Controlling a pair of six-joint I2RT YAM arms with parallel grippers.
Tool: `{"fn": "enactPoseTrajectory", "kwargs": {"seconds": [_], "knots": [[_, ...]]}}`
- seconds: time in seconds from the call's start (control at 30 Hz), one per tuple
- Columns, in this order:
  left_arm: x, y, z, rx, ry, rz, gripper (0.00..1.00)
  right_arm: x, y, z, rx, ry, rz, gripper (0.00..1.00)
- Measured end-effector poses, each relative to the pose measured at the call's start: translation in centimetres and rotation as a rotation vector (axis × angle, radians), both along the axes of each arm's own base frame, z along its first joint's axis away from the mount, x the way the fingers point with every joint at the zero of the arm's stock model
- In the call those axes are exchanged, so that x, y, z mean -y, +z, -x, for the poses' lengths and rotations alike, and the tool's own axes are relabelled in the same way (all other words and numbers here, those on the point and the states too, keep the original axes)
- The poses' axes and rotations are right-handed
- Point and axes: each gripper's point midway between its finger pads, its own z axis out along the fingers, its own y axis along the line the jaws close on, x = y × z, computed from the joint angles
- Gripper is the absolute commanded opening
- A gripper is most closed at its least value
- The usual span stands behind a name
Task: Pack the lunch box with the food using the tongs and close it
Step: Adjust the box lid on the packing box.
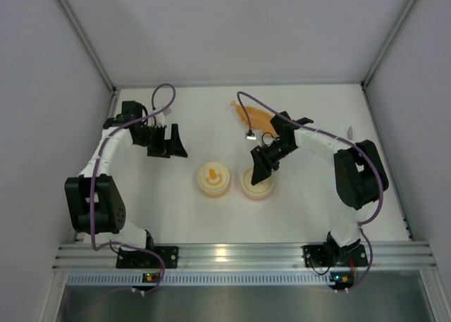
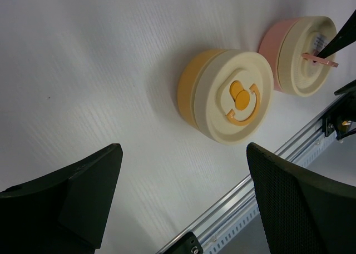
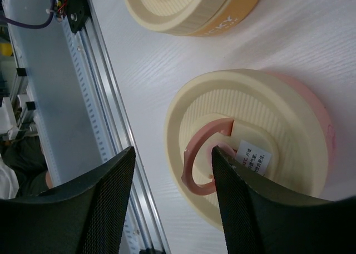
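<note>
Clearly, handle (image 3: 196, 157) on pink lunch box (image 3: 295, 112) stands raised.

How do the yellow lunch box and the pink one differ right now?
The yellow lunch box has an orange-yellow base; the pink lunch box has a pink one. The right gripper hangs open over the pink box's ring handle; nothing is at the yellow box. The pink box carries a white label; the yellow shows none. Both are round, with cream lids on.

Links: my left arm (image 1: 108, 151) and right arm (image 1: 318, 143) have white shells and bulky black joint housings.
Fingers: my fingers (image 3: 105, 204) are black and broad, with mesh-textured pads.
Cables: a purple cable (image 1: 163, 89) loops along each arm.
Bases: black mounts (image 1: 143, 257) carry green and orange lights.
</note>
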Motion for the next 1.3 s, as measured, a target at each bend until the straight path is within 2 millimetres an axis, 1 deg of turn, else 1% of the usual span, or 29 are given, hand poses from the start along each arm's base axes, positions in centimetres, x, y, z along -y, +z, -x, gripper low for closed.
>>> {"fn": "enactPoseTrajectory", "kwargs": {"seconds": [0.47, 0.77, 1.0, 1.13, 1.3], "knots": [[0.1, 0.0, 0.0, -0.002, -0.003, 0.008, 0.98, 1.4, 0.1, -0.3, -0.128, -0.033, -0.054, 0.53], [0.3, -0.2, -0.1, -0.013, -0.008, 0.02, 0.98, 1.8, 0.3, -0.2, -0.149, -0.012, -0.075, 0.54], [0.3, -0.2, -0.1, -0.014, -0.008, 0.021, 0.98, 2.0, 0.9, -0.1, -0.16, -0.001, -0.096, 0.53], [0.3, -0.2, -0.1, -0.014, -0.008, 0.02, 0.98, 2.1, 1.0, -0.2, -0.161, -0.006, -0.097, 0.52], [0.3, -0.2, -0.1, -0.014, -0.008, 0.02, 0.98, 2.7, 0.5, -1.1, -0.158, -0.049, -0.06, 0.51]]}}
